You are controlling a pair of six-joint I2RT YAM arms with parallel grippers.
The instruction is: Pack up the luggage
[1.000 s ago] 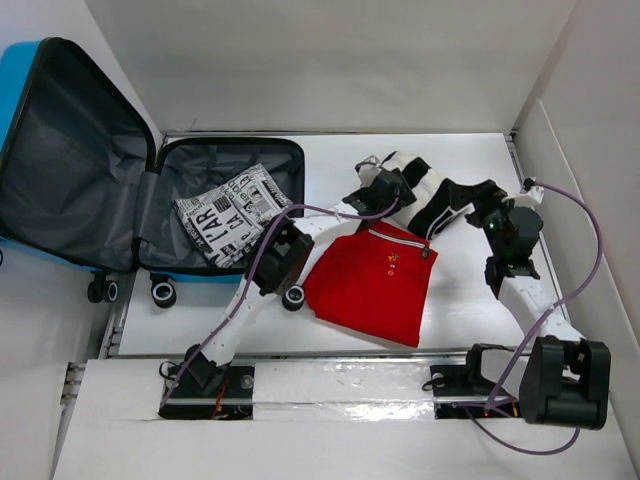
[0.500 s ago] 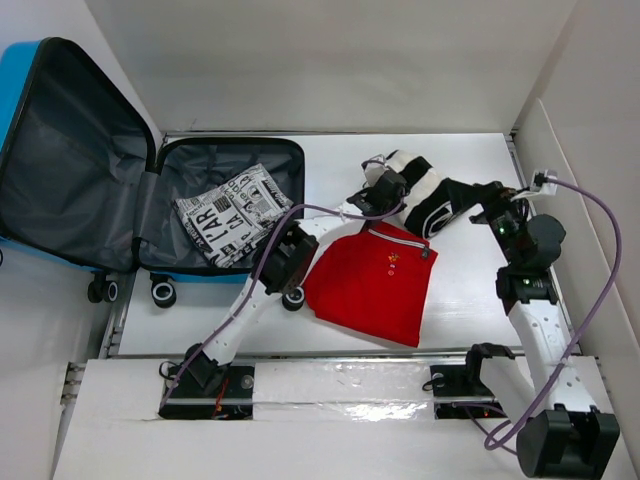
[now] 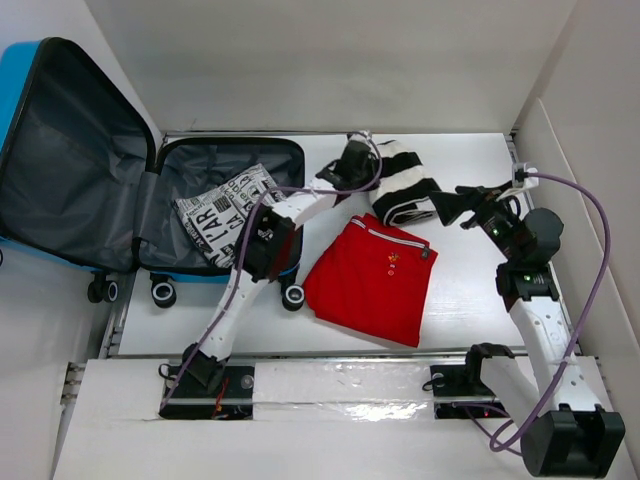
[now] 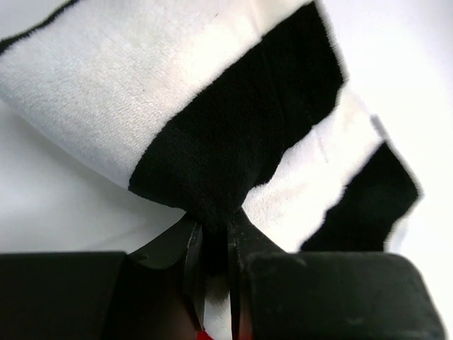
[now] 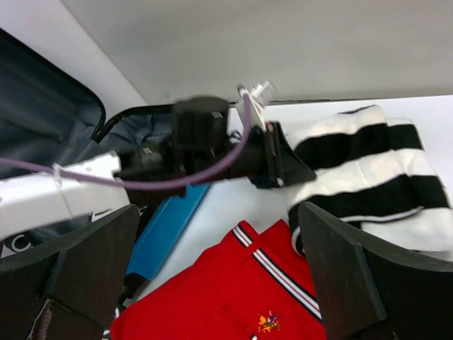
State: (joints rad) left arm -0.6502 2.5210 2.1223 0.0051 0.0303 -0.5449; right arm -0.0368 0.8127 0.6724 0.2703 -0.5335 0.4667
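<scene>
Your luggage (image 3: 70, 160) lies open at the far left of the counter (image 3: 470, 160), lid thrown back, with a newsprint-pattern garment (image 3: 228, 212) in its lower half. Just right of its rim, your left gripper (image 3: 352, 165) has its jaws pinched narrow on one dark fold of the striped garment (image 4: 212, 120), and that thin bite is your main risk. The plush fabric is bulky and folded over, so I judge it may slip free or fall open once you lift. If it hangs long, the loose end could drag over the red shirt (image 3: 375, 280) or catch on the luggage rim and end up draped across the zipper instead of inside. Your right gripper (image 3: 462, 203) holds nothing, jaws spread wide, close to the striped garment's other end. Keep it clear, or the two arms may crowd each other as you swing left.
</scene>
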